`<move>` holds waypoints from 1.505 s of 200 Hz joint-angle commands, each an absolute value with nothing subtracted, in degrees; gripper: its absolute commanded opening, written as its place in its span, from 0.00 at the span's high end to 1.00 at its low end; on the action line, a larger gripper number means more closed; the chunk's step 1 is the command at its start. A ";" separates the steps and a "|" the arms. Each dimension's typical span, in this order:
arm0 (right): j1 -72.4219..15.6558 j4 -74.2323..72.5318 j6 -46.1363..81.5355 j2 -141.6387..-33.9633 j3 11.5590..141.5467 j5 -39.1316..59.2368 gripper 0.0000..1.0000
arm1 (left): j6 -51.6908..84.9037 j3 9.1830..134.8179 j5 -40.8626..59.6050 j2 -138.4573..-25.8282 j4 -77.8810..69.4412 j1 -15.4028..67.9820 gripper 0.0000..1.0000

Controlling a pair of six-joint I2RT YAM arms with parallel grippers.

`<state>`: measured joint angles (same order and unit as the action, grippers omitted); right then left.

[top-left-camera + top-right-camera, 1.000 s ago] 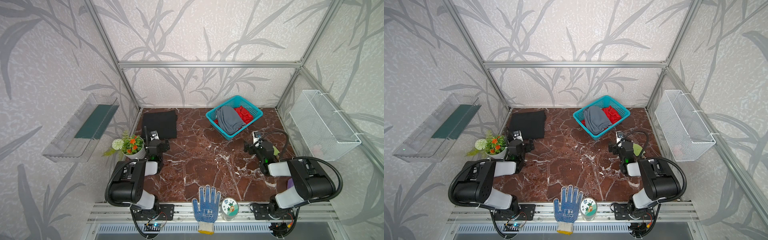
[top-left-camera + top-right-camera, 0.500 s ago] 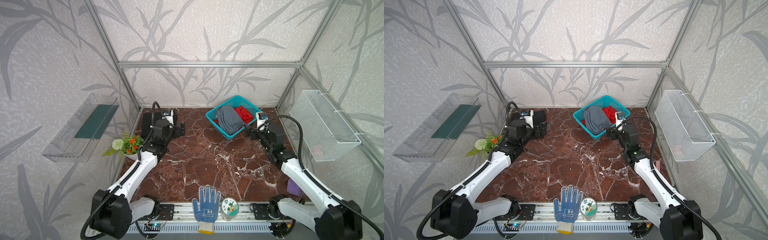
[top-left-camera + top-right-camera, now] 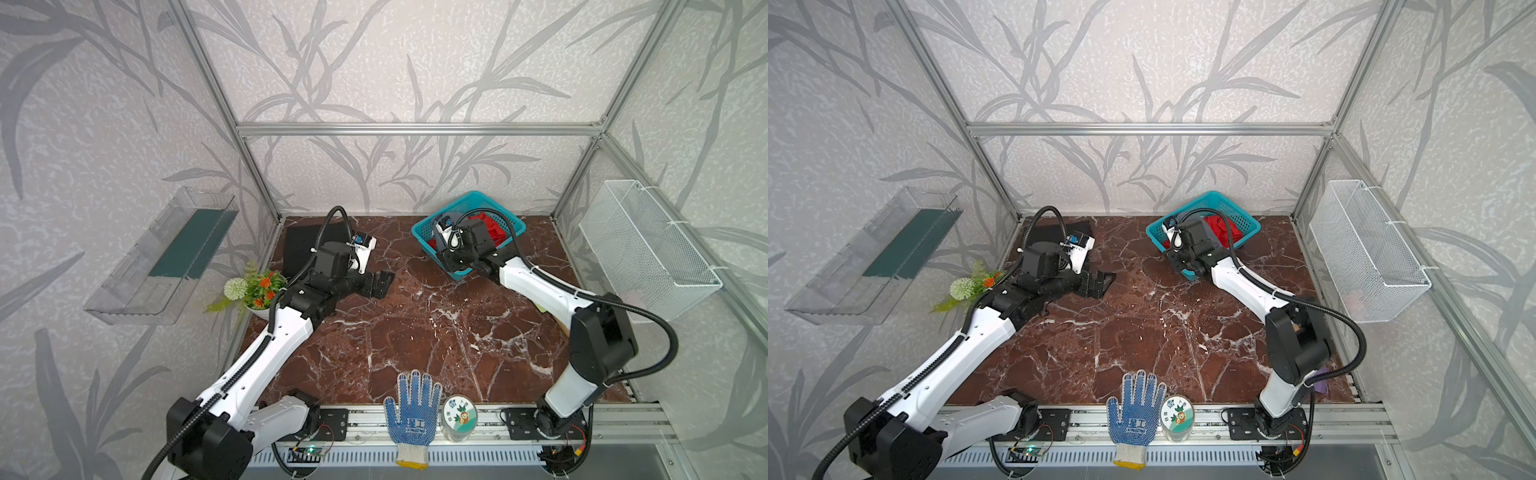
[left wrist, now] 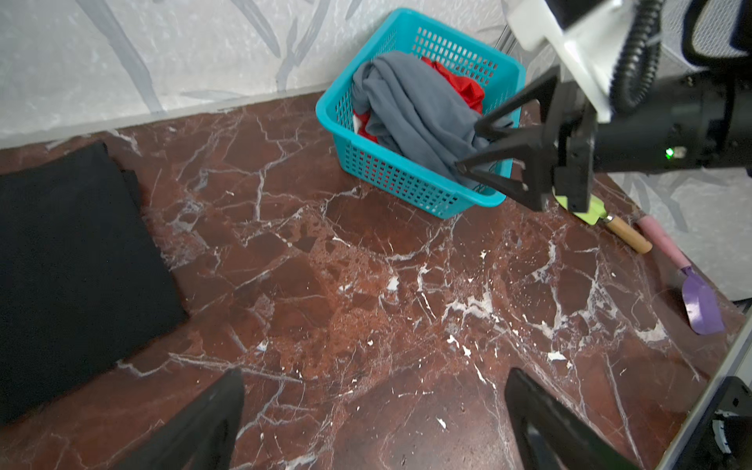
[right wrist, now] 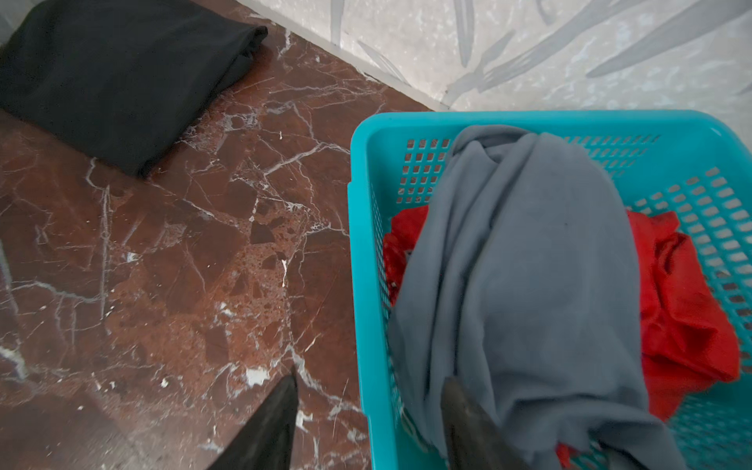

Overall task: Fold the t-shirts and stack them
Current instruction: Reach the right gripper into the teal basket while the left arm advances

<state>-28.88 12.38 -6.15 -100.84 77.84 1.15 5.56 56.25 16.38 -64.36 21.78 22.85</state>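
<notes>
Your right gripper (image 5: pixel 370 380) stands half-open astride the rim of the teal basket (image 5: pixel 569 118), at the slate grey t-shirt (image 5: pixel 529 264) draped inside. Your left gripper (image 4: pixel 376 374) hangs wide open near the folded black t-shirt (image 4: pixel 73 264); the work glove (image 3: pixel 411 419) lettering is unreadable.

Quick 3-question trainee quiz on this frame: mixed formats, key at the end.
1. True or false: the left pincer grips the black shirt.
2. Which cloth lies uppermost in the basket? A) red B) grey C) black
3. Fill in: the ___ pincer is at the basket's rim.

Key
1. False. It hangs open and empty above the table, and the black shirt lies folded beside it.
2. B. The grey shirt drapes over the red cloth.
3. Right. The right pincer has one finger outside the basket and one over the grey shirt.
</notes>
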 commanded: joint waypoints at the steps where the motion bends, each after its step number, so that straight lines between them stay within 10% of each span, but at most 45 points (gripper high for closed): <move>1: -29.44 14.92 -7.89 -104.67 82.19 1.15 0.44 | 4.53 54.90 17.53 -62.45 20.26 22.76 0.01; 126: -29.54 15.22 -7.82 -116.44 89.01 -2.70 0.62 | 5.32 53.89 18.11 -60.88 20.40 22.76 0.01; 203: -29.03 12.83 -4.96 -116.81 88.54 -15.04 0.89 | 5.35 54.09 18.20 -60.94 21.06 22.77 0.01; 301: -15.17 15.69 -4.70 -125.96 103.73 -16.56 0.97 | 5.14 52.49 20.49 -59.92 19.07 22.79 0.01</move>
